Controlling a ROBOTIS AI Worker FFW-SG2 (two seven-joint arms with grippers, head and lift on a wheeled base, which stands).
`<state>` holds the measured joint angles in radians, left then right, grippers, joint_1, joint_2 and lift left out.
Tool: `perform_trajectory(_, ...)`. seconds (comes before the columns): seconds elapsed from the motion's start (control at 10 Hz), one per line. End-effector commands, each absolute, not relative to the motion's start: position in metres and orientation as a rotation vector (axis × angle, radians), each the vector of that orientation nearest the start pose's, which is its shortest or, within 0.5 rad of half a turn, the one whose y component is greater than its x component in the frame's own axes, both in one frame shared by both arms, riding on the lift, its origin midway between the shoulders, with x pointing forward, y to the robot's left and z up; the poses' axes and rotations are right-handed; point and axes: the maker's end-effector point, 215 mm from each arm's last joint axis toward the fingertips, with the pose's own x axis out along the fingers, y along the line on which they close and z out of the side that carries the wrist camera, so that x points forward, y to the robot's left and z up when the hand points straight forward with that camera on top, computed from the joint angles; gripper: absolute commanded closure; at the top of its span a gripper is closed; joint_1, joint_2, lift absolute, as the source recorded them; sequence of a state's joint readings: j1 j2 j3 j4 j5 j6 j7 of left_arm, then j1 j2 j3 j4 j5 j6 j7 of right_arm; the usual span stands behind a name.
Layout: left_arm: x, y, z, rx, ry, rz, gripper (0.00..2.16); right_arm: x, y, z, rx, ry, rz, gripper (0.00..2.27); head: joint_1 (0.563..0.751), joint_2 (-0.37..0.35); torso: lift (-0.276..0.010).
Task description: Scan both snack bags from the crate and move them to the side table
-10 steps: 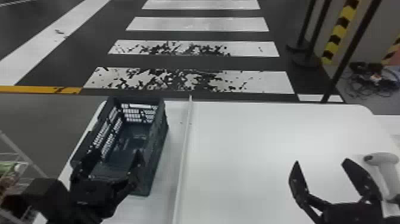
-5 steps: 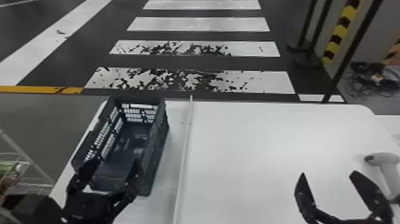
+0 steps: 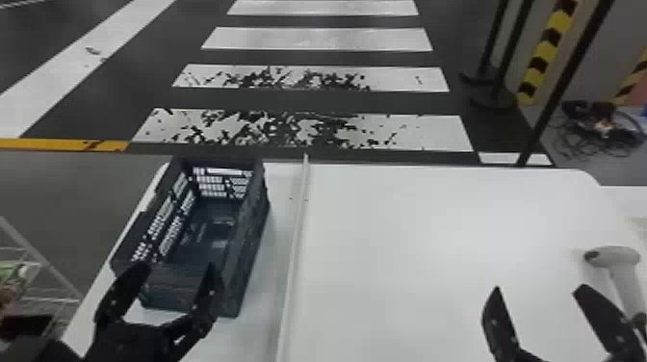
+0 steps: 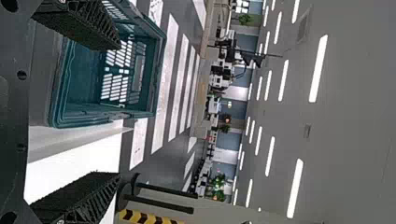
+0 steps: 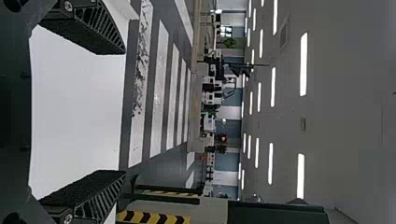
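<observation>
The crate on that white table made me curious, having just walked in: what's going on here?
A robot is partway into a scan-and-move job or between steps, holding nothing. Its left end effector is open at the near end of the crate. Its right end effector is open over the white table, near the scanner.

An open, rectangular, dark blue-green plastic crate with slotted walls (image 3: 250, 250) sits on the left part of the smooth white worktop (image 3: 409, 240). Just right of it runs a straight, narrow white strip (image 3: 294, 250). A white pistol-shaped scanner (image 3: 614, 257) is at the far right. Flat white floor stripes (image 3: 313, 39) lie behind the worktop; a white wire rack (image 3: 43, 260) stands left.
</observation>
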<state>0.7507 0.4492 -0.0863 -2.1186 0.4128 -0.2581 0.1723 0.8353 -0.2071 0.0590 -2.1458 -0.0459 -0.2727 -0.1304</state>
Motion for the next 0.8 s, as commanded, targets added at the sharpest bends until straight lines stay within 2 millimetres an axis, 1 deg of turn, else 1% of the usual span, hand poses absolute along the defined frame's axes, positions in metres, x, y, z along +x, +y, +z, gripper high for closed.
perform_trajectory(0.0, 0.3694, 0.2476, -0.3377, -0.13, 0.037, -0.1, 0.02, 0.3399, -0.2269, -0.3306, -0.047, -0.02, 0.047, 0.08, 0.695, 0.04, -0.095)
perform_trajectory(0.1, 0.3694, 0.2494, -0.335, -0.131, 0.028, -0.098, 0.02, 0.339, -0.2273, -0.3261, -0.045, -0.034, 0.047, 0.08, 0.695, 0.037, -0.095)
perform_trajectory(0.7, 0.3682, 0.2475, -0.3373, -0.127, 0.031, -0.111, 0.02, 0.3361, -0.2272, -0.324, -0.041, -0.046, 0.046, 0.07, 0.695, 0.032, -0.095)
